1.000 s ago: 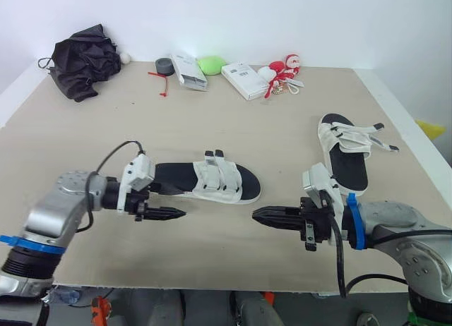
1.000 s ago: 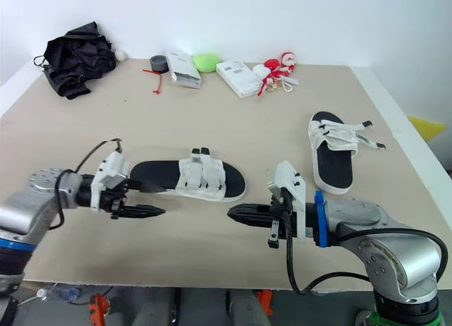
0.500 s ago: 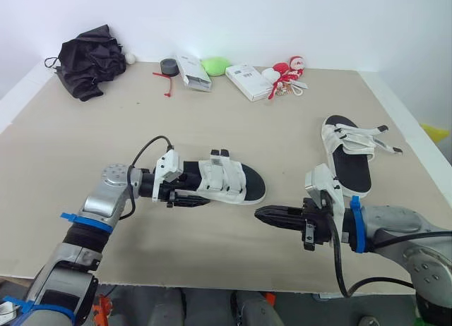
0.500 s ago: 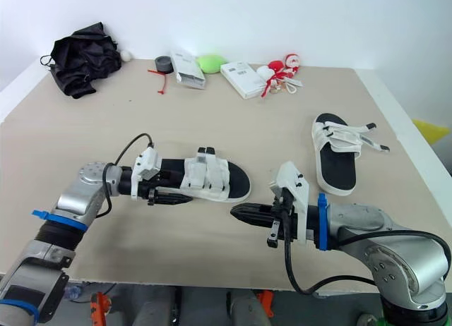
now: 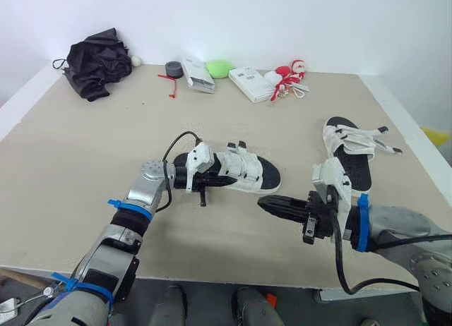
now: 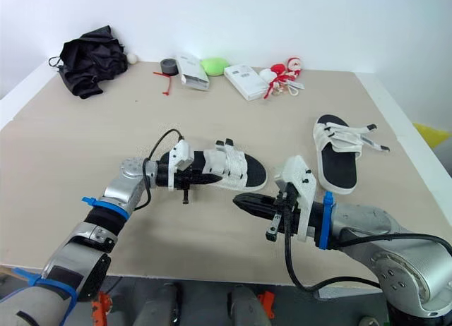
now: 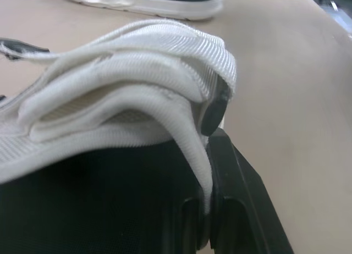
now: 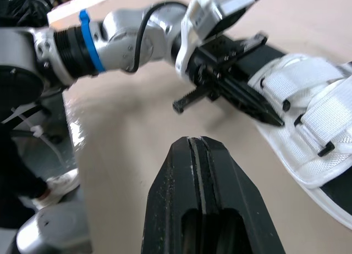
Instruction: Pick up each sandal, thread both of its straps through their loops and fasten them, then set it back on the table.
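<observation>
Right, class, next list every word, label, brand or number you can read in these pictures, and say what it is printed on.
No text here can be read.
Left white box at the table's far edge: dark print, too small to read.
Right white box beside it: dark print, too small to read.
Nearer sandal and farther sandal: no brand mark legible.

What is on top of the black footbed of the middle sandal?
Two white straps arch over it; the left fingers grip the sandal's edge. The part beneath the straps is covered.
</observation>
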